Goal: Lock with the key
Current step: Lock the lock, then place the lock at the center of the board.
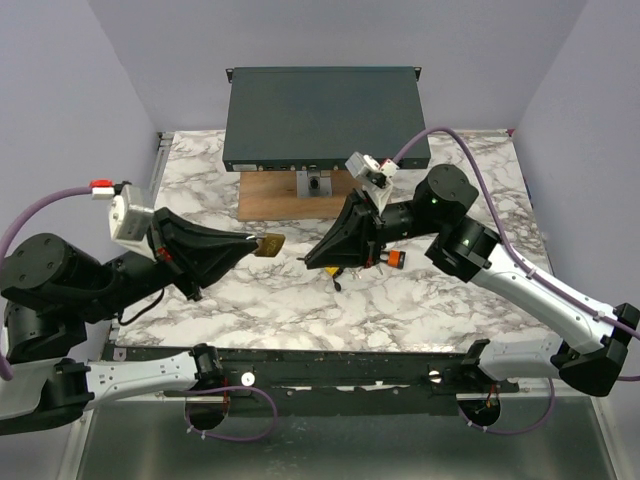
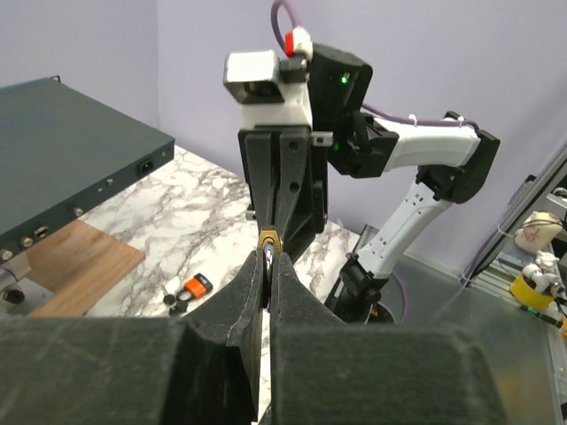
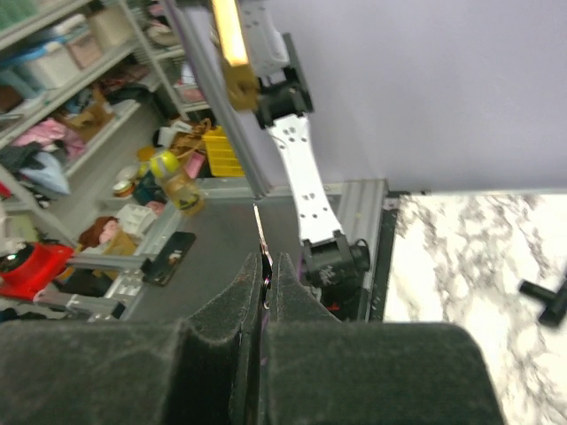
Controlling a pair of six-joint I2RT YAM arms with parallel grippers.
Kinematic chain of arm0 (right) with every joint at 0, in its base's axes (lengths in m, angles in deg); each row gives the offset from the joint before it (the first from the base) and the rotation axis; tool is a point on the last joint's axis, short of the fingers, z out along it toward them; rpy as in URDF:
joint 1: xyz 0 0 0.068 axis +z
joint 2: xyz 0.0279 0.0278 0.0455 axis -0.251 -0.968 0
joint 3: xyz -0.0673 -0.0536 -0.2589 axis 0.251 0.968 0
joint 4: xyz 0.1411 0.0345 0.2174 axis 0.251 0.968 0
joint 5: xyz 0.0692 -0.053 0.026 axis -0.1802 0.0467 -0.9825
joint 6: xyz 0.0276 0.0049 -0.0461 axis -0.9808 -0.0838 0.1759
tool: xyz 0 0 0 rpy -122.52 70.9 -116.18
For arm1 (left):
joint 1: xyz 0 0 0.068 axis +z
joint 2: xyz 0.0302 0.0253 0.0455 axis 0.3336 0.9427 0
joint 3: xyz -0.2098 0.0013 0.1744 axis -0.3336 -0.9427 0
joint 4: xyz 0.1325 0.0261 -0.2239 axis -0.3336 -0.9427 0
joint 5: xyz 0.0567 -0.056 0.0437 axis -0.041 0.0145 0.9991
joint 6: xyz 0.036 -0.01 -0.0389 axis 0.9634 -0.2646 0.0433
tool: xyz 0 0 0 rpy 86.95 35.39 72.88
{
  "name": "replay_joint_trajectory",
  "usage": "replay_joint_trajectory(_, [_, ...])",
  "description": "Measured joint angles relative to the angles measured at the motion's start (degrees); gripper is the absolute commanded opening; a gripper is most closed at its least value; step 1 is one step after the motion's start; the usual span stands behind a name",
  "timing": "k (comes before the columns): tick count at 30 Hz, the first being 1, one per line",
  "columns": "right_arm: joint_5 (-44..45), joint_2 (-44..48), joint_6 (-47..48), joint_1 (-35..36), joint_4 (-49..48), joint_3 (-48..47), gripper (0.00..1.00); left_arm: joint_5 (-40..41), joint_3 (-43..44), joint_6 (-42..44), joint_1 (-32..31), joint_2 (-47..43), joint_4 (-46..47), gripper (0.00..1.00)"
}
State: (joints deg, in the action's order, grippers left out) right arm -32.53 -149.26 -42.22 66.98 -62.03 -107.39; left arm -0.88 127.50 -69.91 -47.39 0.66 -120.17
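My left gripper (image 1: 254, 243) (image 2: 268, 258) is shut on a small brass padlock (image 1: 269, 245) (image 2: 268, 240) and holds it above the marble table. The padlock also shows in the right wrist view (image 3: 239, 87). My right gripper (image 1: 312, 262) (image 3: 266, 259) faces it a short gap away. It is shut on a thin metal blade (image 3: 259, 227), seen edge-on, with a small ring. The orange-headed key (image 1: 397, 258) (image 2: 199, 286) lies on the table under the right arm, beside dark keys (image 2: 177, 304). Neither gripper holds it.
A dark grey rack unit (image 1: 320, 115) stands at the back, above a wooden board (image 1: 275, 195) with a metal latch (image 1: 315, 183). A small black part (image 1: 336, 273) lies on the marble below the right gripper. Cluttered shelves (image 3: 80, 80) stand off the table.
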Motion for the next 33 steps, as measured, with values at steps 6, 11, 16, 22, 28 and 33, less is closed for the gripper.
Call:
replay_joint_trajectory(6, [19.89,3.91,1.84,-0.17,9.77,5.42,0.01,1.86,0.37,0.07,0.0,0.46,0.35,0.0])
replay_joint_trajectory(11, [42.53,6.29,-3.3,-4.39,19.98,12.0,0.01,0.52,-7.54,-3.82,2.62,3.21,6.03,0.0])
replay_joint_trajectory(16, [56.54,9.29,-11.58,-13.62,31.23,19.85,0.01,-4.55,-21.57,-10.69,6.23,8.09,16.09,0.0])
replay_joint_trajectory(22, [66.47,12.52,-17.7,-21.29,42.14,21.07,0.01,-10.25,-35.8,-20.7,6.51,20.83,31.39,0.0])
replay_joint_trajectory(28, [72.41,14.86,-19.98,-24.24,48.17,20.48,0.01,-13.88,-36.35,-28.22,6.73,37.16,45.18,0.0])
replay_joint_trajectory(33, [72.72,14.84,-21.33,-27.93,49.16,21.94,0.01,-17.64,-29.35,-33.51,6.91,54.1,53.83,0.0])
